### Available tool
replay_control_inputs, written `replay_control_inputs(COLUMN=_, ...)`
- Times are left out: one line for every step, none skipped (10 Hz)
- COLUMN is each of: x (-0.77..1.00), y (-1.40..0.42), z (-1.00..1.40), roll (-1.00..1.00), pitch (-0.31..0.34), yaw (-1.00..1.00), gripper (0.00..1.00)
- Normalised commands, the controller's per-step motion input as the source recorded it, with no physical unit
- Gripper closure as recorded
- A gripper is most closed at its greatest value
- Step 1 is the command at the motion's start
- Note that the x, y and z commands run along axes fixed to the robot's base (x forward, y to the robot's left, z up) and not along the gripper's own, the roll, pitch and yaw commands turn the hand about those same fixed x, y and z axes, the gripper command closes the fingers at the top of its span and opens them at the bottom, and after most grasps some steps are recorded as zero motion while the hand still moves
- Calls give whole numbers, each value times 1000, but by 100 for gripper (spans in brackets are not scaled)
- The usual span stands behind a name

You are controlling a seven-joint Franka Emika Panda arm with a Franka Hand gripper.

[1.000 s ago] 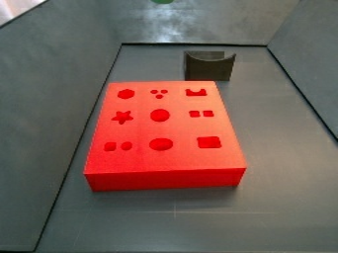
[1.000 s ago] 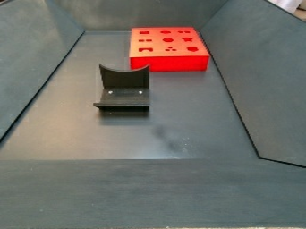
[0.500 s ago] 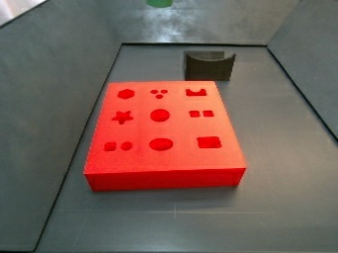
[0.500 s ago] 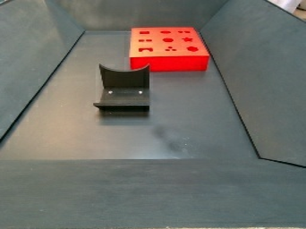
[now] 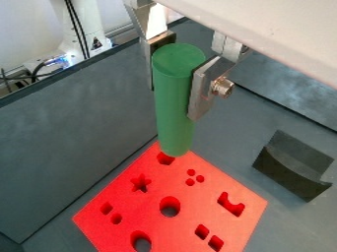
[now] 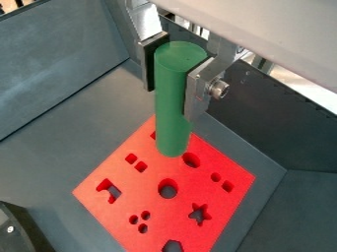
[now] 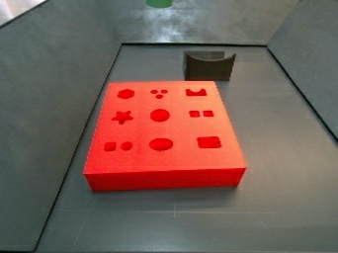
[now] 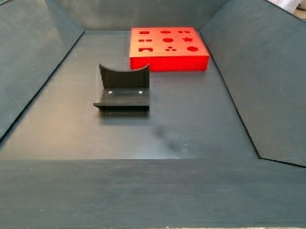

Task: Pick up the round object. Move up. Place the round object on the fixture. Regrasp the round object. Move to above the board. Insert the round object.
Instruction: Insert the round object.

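Dark grey walls and a dark grey floor (image 8: 180, 134) enclose the workspace, with the red board (image 7: 164, 133) lying flat and the fixture (image 8: 122, 89) standing empty, well apart from it. High above the board, the gripper (image 5: 178, 61) pinches the green peg (image 5: 176, 98) between its silver fingers (image 5: 204, 87), gripping the peg near its upper end so that most of its length hangs below the pads. The peg's long axis runs straight down out of the fingers, pointing at the board's top face; in both wrist views its lower tip sits over the row of cut-outs near one edge of the board, close to a hexagonal hole (image 6: 192, 158) in one view and an oval one in the other. In a side view only a sliver of green (image 7: 160, 3) shows at the frame's upper edge, so the peg is clearly well clear of the board. The regrasp looks done; what remains is lining the tip up with the right circular hole and lowering it.
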Motion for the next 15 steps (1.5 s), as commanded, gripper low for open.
replay_control_inputs(x=0, y=-57, z=-434, roll=103, pitch=-100, yaw=-9, gripper=100)
replay_control_inputs(x=0, y=-74, z=-474, roll=94, pitch=-110, yaw=-20, gripper=100)
replay_control_inputs(x=0, y=-100, z=-506, roll=97, pitch=-130, yaw=-29, gripper=100)
replay_control_inputs(x=0, y=-114, z=-517, roll=87, pitch=-126, yaw=-23, gripper=100)
replay_control_inputs(x=74, y=-163, z=-423, roll=81, pitch=-86, yaw=0, gripper=100)
replay_control_inputs(x=137, y=-217, z=-351, roll=73, pitch=-47, yaw=0, gripper=100)
replay_control_inputs(x=89, y=-217, z=-343, roll=56, pitch=-73, yaw=0, gripper=100)
replay_control_inputs(x=54, y=-163, z=-331, roll=44, pitch=-73, yaw=0, gripper=100)
replay_control_inputs(x=66, y=-151, z=-374, roll=49, pitch=-77, yaw=0, gripper=100)
replay_control_inputs(x=0, y=-86, z=-511, roll=74, pitch=-126, yaw=0, gripper=100)
replay_control_inputs(x=43, y=-17, z=-534, roll=59, pitch=-120, yaw=0, gripper=100)
replay_control_inputs(x=103, y=-3, z=-500, roll=43, pitch=-103, yaw=0, gripper=100)
replay_control_inputs(x=100, y=0, z=-434, roll=0, pitch=-84, yaw=0, gripper=100)
replay_control_inputs(x=206, y=57, z=-363, roll=0, pitch=-49, yaw=0, gripper=100)
replay_control_inputs(x=200, y=0, z=-449, roll=0, pitch=-84, yaw=0, gripper=100)
